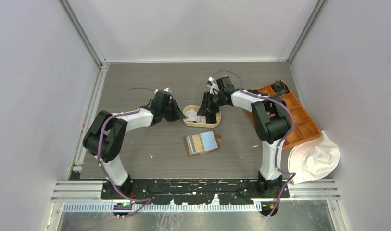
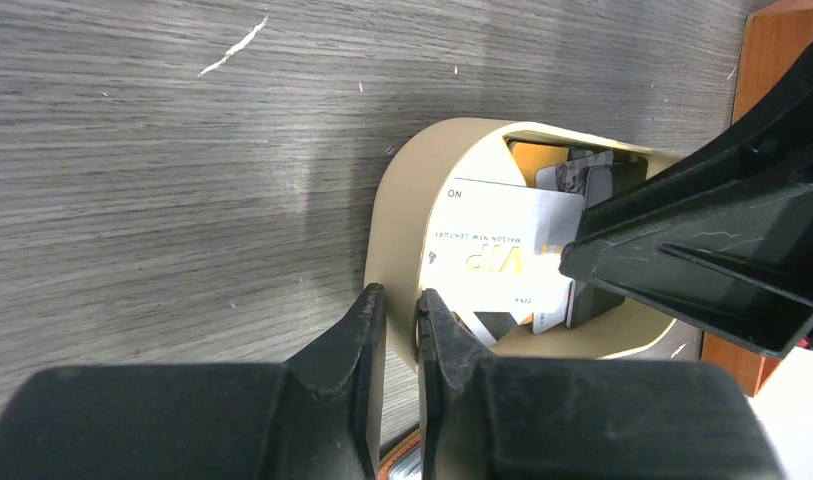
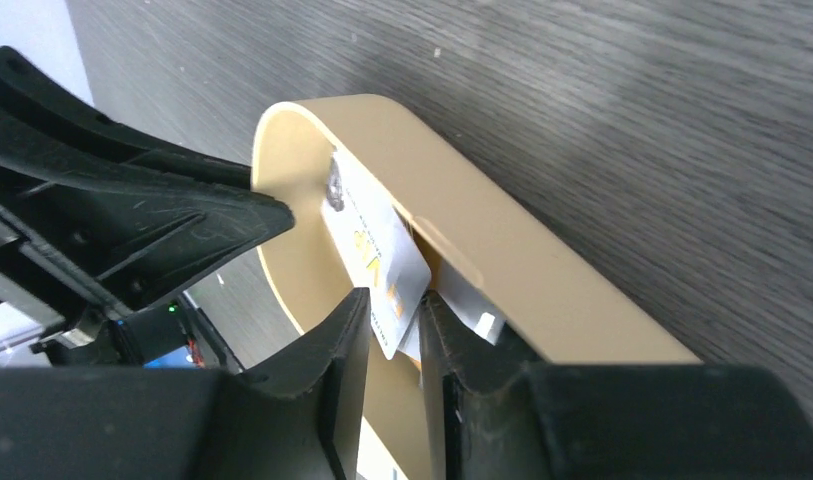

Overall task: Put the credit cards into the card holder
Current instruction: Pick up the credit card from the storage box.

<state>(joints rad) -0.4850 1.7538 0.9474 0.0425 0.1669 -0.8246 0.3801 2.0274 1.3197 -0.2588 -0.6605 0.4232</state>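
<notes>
Right gripper [image 3: 394, 305] up close: its jaws stand narrow either side of a white card [image 3: 377, 250] tilted up inside the cream tray [image 3: 502, 260]. Biting or only bracketing, I cannot tell. Left gripper [image 2: 400, 298] is pinched on the tray's rim at the opposite end, steadying it. Card holder [image 1: 187, 145] lies open on the counter [image 1: 150, 86] just base-side of the tray, coloured cards [image 1: 208, 141] showing in it. So this looks like the pick-up step. Next it needs a firm pinch, a lift clear of the tray wall, then a carry to a free slot.
</notes>
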